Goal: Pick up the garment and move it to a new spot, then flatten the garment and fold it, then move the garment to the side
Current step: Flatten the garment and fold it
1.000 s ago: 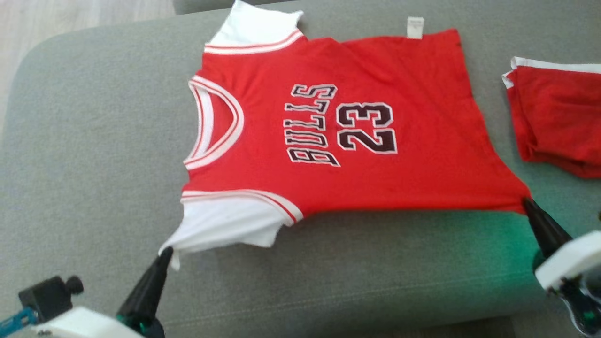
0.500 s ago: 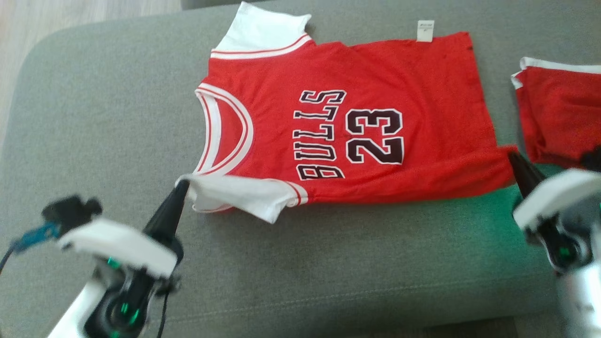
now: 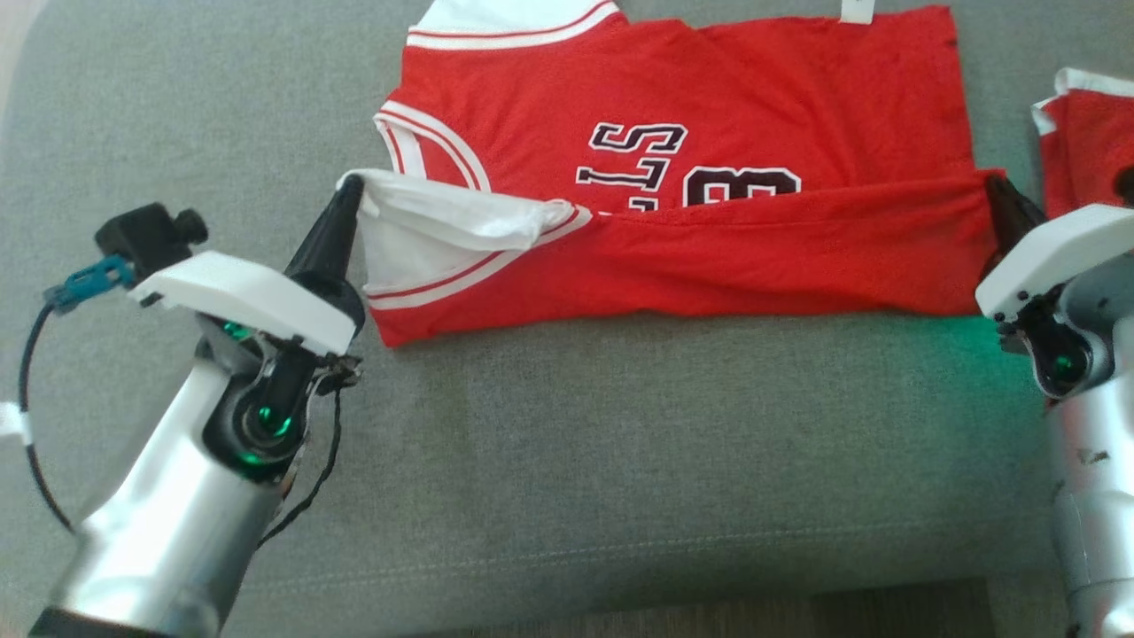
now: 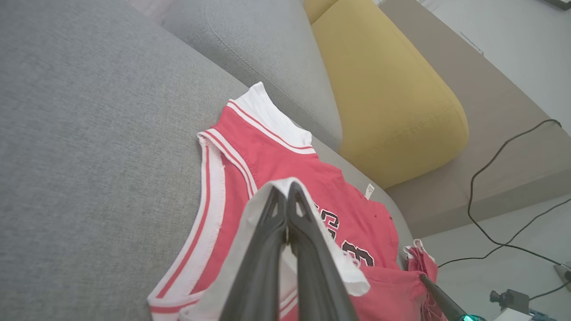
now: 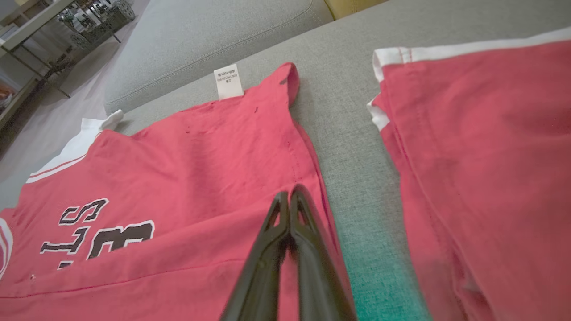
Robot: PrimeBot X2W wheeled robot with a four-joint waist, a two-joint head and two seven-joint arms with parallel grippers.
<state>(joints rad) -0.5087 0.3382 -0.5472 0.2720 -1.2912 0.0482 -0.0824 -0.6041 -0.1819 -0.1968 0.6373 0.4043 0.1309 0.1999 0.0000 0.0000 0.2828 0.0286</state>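
Grey sofa cushion (image 3: 567,461), woven fabric, with a seam line seen along the near edge. Red jersey (image 3: 549,97) is laid on the far half, spread sideways: neck toward the left edge, hem toward the right edge. Its near long side is doubled over onto the body, so the black print is partly covered; a white sleeve is turned over with it at the left end. White label (image 3: 856,9) is seen at the hem's far corner. Second red garment (image 3: 1085,133), white-trimmed, is laid by the right edge, apart from the jersey.

Head view down on sofa (image 3: 567,461), wrist views low, close, sharing jersey (image 3: 753,257)
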